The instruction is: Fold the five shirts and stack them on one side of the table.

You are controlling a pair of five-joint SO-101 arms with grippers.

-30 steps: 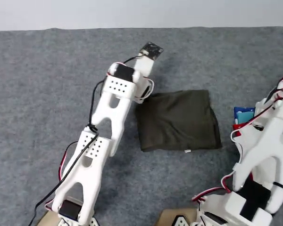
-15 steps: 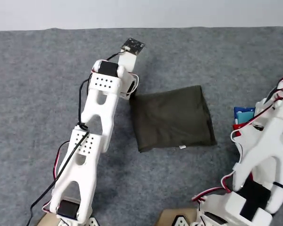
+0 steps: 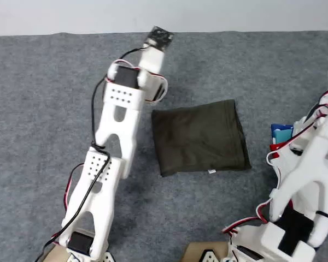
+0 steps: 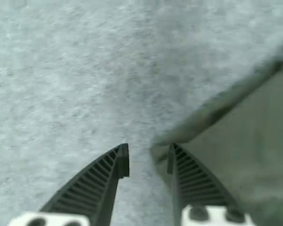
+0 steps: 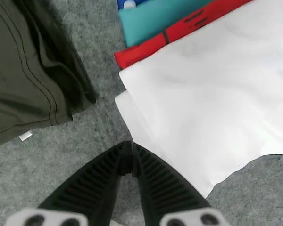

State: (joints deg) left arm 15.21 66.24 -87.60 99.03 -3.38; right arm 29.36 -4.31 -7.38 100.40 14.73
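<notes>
I've slid the folded dark olive cotton shirt [image 3: 199, 136] slightly sideways and lifted away from it, so my left gripper [image 4: 147, 151] hangs off its corner with fingers spread, and it lies mid-table still unstacked, apart from the white-topped shirt stack [image 5: 212, 94] edging my right gripper [image 5: 133, 149], fingers pressed together.

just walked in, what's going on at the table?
Shirt folding, near the end. A dark green shirt lies folded in the middle of the grey table. The left gripper is open and empty at one of its corners. The right gripper is shut, holding nothing, next to a pile at the side: a white shirt on top, a red shirt and a teal shirt under it. The dark one is not on the pile yet.
</notes>
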